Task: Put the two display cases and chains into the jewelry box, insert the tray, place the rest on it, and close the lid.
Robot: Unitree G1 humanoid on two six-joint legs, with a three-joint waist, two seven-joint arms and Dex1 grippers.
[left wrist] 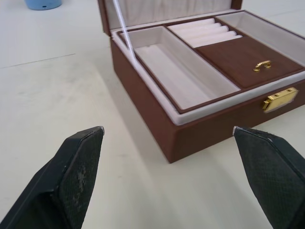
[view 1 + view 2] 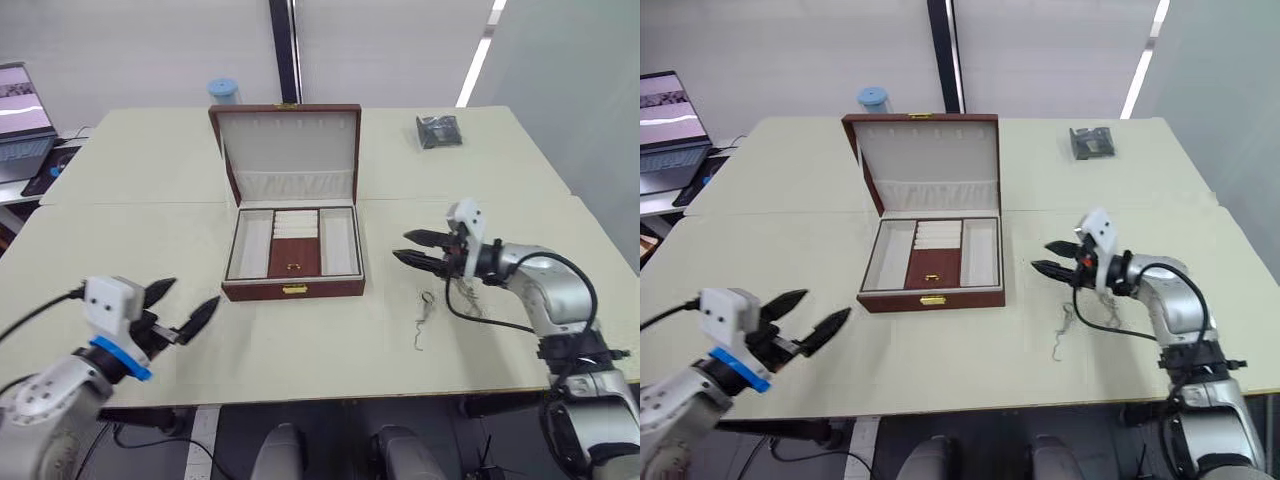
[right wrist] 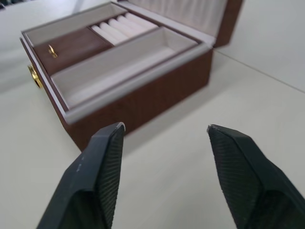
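1. The jewelry box (image 2: 293, 287), a reddish-brown rectangular case with cream lining, sits mid-tabletop (image 2: 120, 230), flanked by both tools.
2. Left tool (image 2: 186, 307): fingers spread wide, empty, left of the box's front.
3. Right tool (image 2: 418, 248): fingers parted, empty, right of the box.
4. Thin silvery chains (image 2: 424, 318) lie right of the box's front.
5. The cream-compartmented tray (image 1: 228, 55) sits inside the box; the lid (image 2: 287, 140) stands open.

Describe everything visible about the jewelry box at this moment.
The jewelry box is a reddish-brown rectangular box that looks like wood, with cream lining and a gold front clasp. It sits mid-table, front toward the robot. Its lid stands open, nearly upright at the back, cream inside with a gathered pocket. The tray sits inside: cream side compartments, ring rolls at the back, a brown middle section with a gold pull. Both grippers are apart from it.
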